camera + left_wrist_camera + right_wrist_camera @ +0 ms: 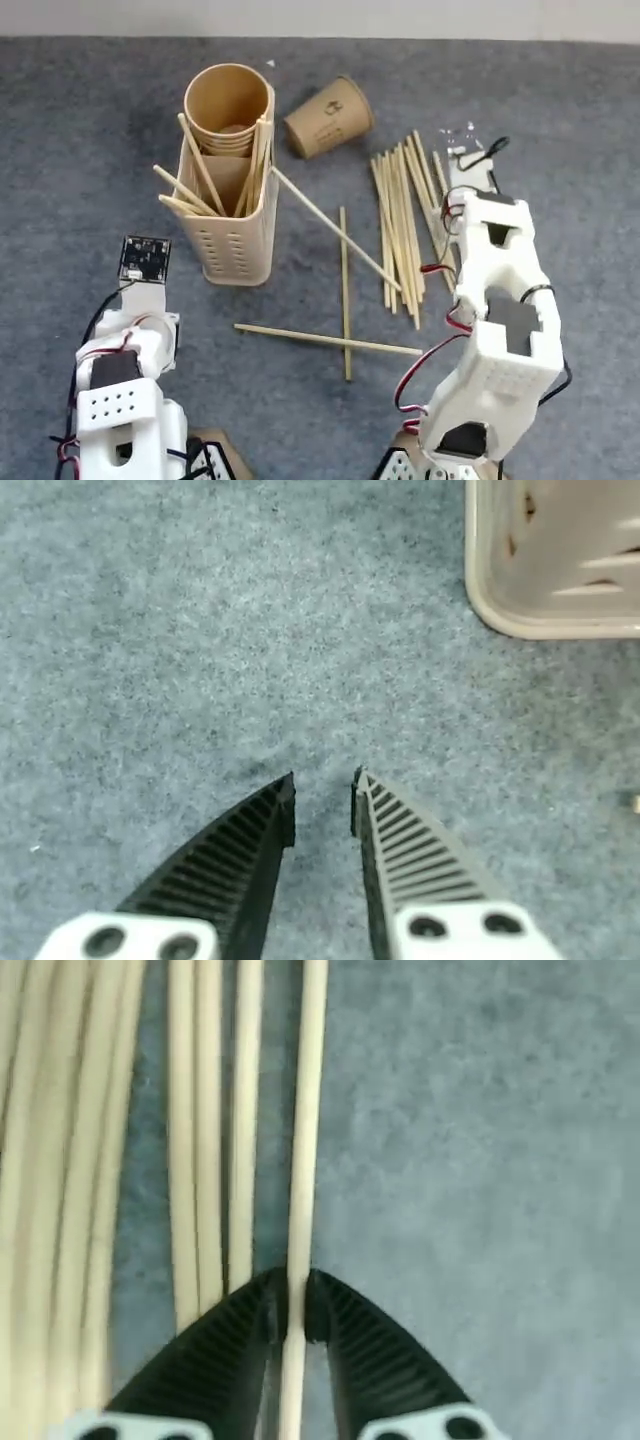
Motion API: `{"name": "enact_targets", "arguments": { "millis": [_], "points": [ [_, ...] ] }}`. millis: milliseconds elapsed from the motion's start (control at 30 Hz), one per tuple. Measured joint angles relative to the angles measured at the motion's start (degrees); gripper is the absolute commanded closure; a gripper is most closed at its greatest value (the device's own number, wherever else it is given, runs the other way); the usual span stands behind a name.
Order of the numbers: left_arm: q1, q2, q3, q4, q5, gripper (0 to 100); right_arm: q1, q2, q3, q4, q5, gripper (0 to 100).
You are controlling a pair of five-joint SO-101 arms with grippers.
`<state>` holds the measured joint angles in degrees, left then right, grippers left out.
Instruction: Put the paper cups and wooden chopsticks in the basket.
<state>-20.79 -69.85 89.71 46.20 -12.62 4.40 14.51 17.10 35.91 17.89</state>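
Note:
A tall beige basket (238, 235) stands left of centre, holding stacked paper cups (228, 105) and several chopsticks. Another paper cup (330, 118) lies on its side just right of the basket's top. A pile of wooden chopsticks (400, 225) lies further right. My right gripper (295, 1300) is at the pile's right edge, shut on the outermost chopstick (305, 1110). My left gripper (322, 785) hovers open over bare carpet, holding nothing, with the basket's corner (550, 570) just beyond it.
Three loose chopsticks lie on the grey carpet between the arms: one diagonal (335, 228) leaning from the basket, one upright (345, 290), one crosswise (325, 340). The right arm (500, 300) covers the pile's right side. The left arm (125, 370) sits at lower left.

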Motion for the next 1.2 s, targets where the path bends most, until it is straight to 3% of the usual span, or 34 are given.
{"name": "enact_targets", "arguments": {
  "millis": [167,267,467,767,967,1200],
  "points": [
    [0.0,0.0,0.0,0.0,0.0,87,-6.07,-21.54,-0.09,0.09,-22.51,99.5],
    [0.0,0.0,0.0,0.0,0.0,87,-13.89,-35.6,-0.09,-1.14,-28.84,99.5],
    [0.0,0.0,0.0,0.0,0.0,87,-31.3,-51.87,5.1,-16.62,-29.54,99.5],
    [0.0,0.0,0.0,0.0,0.0,87,-43.52,-53.01,24.18,-50.29,-29.54,99.5],
    [0.0,0.0,0.0,0.0,0.0,87,-45.27,-49.58,27.43,-61.89,-29.54,99.5],
    [0.0,0.0,0.0,0.0,0.0,87,-45.1,-40.0,27.43,-66.55,-29.54,95.2]
  ]
}}
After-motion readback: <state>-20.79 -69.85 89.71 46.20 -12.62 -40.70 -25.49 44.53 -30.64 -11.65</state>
